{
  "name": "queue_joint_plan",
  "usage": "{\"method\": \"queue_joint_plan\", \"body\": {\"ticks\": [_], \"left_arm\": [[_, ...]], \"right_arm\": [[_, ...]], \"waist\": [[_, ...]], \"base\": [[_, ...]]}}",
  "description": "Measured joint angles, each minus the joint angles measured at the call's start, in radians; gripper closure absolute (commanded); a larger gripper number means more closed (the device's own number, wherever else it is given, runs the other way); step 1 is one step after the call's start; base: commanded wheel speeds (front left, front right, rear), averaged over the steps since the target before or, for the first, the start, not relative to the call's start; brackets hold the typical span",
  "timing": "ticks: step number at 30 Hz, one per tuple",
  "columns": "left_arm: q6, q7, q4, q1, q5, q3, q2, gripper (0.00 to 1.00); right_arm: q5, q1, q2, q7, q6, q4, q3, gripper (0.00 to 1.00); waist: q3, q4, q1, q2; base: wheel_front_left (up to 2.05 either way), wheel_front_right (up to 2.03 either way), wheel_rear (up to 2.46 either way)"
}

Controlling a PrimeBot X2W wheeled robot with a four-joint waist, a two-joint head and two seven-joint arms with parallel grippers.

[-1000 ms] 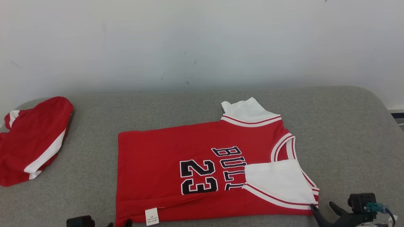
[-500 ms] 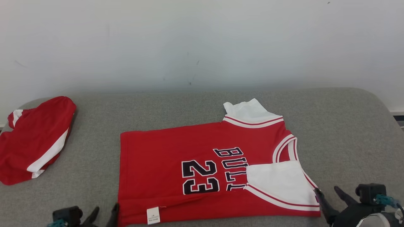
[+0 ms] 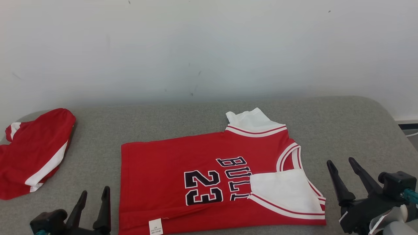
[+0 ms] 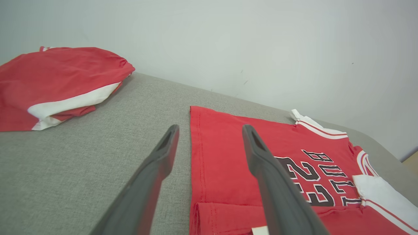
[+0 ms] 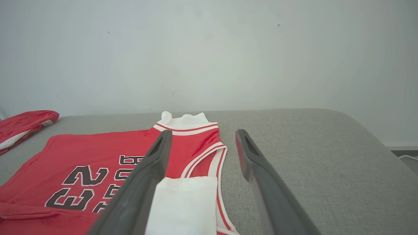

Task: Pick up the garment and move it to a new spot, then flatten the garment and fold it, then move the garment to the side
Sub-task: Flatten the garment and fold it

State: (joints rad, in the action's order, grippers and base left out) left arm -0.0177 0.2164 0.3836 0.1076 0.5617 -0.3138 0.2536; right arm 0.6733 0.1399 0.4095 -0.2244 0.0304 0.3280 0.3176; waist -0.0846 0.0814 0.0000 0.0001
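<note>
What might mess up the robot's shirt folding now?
The folded white sleeve on the red number 23 jersey lies loose; a pinch by the open right gripper might flip it back. The fold along the jersey's near edge could slip out if the open left gripper catches one layer. Moving it left might bump the crumpled red and white garment.

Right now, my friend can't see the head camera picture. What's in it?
A red jersey numbered 23 lies partly folded on a grey surface. The left gripper and right gripper are open beside its near corners, holding nothing. Another red garment lies far left.
</note>
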Motion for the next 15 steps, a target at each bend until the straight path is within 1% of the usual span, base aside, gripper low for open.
{"method": "queue_joint_plan", "body": {"ticks": [3,6,13,15], "left_arm": [[-0.029,0.006,-0.057,-0.041,-0.019,0.009,0.007,0.0],[-0.045,0.011,-0.106,-0.079,-0.032,0.016,0.012,0.0],[-0.063,0.013,-0.185,-0.112,-0.035,0.026,0.02,0.0],[-0.063,0.012,-0.2,-0.113,-0.035,0.026,0.018,0.0]], "right_arm": [[-0.014,-0.034,0.004,-0.006,-0.021,-0.048,-0.014,0.0],[-0.014,-0.075,0.006,-0.014,-0.045,-0.093,-0.031,0.0],[-0.014,-0.131,0.022,-0.015,-0.075,-0.154,-0.064,0.0],[-0.014,-0.136,0.023,-0.015,-0.075,-0.161,-0.065,0.0]], "waist": [[0.0,-0.005,0.0,-0.0001],[0.001,-0.008,0.0001,0.0],[0.015,-0.009,0.0,-0.0001],[0.023,-0.006,0.0001,0.0]], "base": [[0.0,0.0,0.0],[0.0,0.0,0.0],[0.0,0.0,0.0],[0.0,0.0,0.0]]}}
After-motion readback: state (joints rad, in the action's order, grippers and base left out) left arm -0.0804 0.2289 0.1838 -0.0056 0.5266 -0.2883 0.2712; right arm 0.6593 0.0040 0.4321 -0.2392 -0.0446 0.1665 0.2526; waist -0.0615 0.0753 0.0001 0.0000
